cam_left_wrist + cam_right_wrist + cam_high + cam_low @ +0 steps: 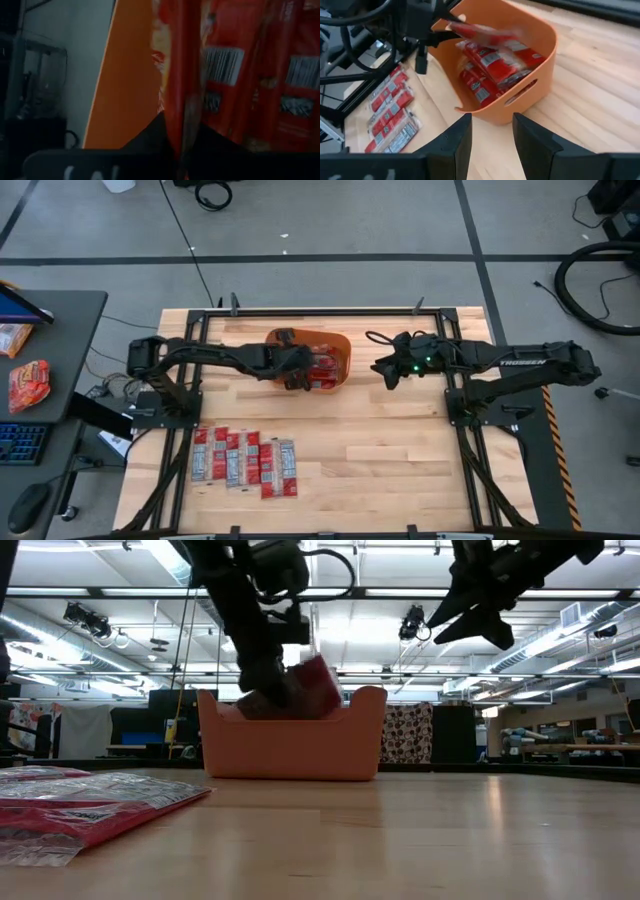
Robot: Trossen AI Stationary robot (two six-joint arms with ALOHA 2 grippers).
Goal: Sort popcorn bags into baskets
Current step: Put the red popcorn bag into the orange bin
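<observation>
The orange tub [338, 352] stands at the table's far middle, and several red popcorn bags [492, 65] lie stacked inside it. My left gripper [300, 372] reaches into the tub from the left and is shut on one more red bag [316, 680]. Several other bags [245, 460] lie flat in a row on the near left of the table. My right gripper [490, 140] hovers open, well above the table and to the right of the tub. My left gripper pinches a red popcorn bag between its two fingers, by an edge [182, 127] that I see edge-on in the left wrist view. The fingers slant down from the table's left. The bag [485, 32] sticks out tilted over the bags in the tub, its top above the rim.
A side desk left of the table holds a larger orange-red packet [28, 383] and a keyboard. Black frame rails run along the table's left and right sides. Bare wood lies between the tub and the near edge.
</observation>
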